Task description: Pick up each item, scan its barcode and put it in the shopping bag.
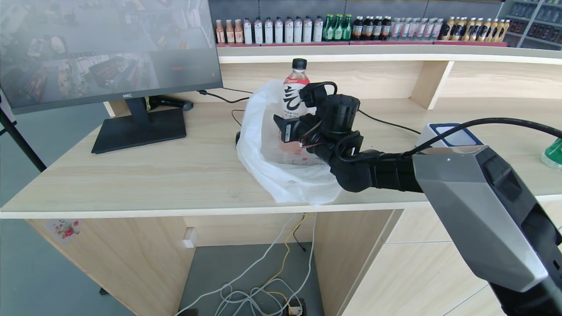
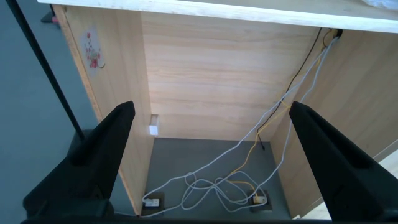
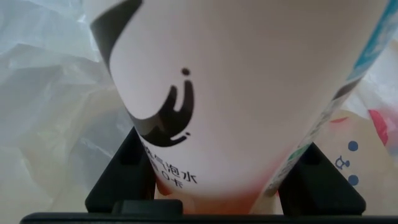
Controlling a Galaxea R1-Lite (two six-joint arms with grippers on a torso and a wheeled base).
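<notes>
A drink bottle (image 1: 295, 83) with a black cap and a pink-and-white label stands upright in the open white shopping bag (image 1: 263, 145) on the counter. Its lower part shows through the thin plastic. My right gripper (image 1: 290, 128) reaches in from the right and is shut on the bottle's lower body. In the right wrist view the bottle (image 3: 236, 81) sits between the two black fingers (image 3: 134, 168), with the bag (image 3: 50, 112) behind it. My left gripper (image 2: 211, 155) hangs below the counter's front edge, open and holding nothing.
A monitor (image 1: 105, 48) stands at the back left of the wooden counter (image 1: 131, 175). A barcode scanner (image 1: 448, 134) sits to the right of the bag, and a green item (image 1: 554, 153) lies at the far right edge. Cables (image 1: 263, 281) trail under the counter.
</notes>
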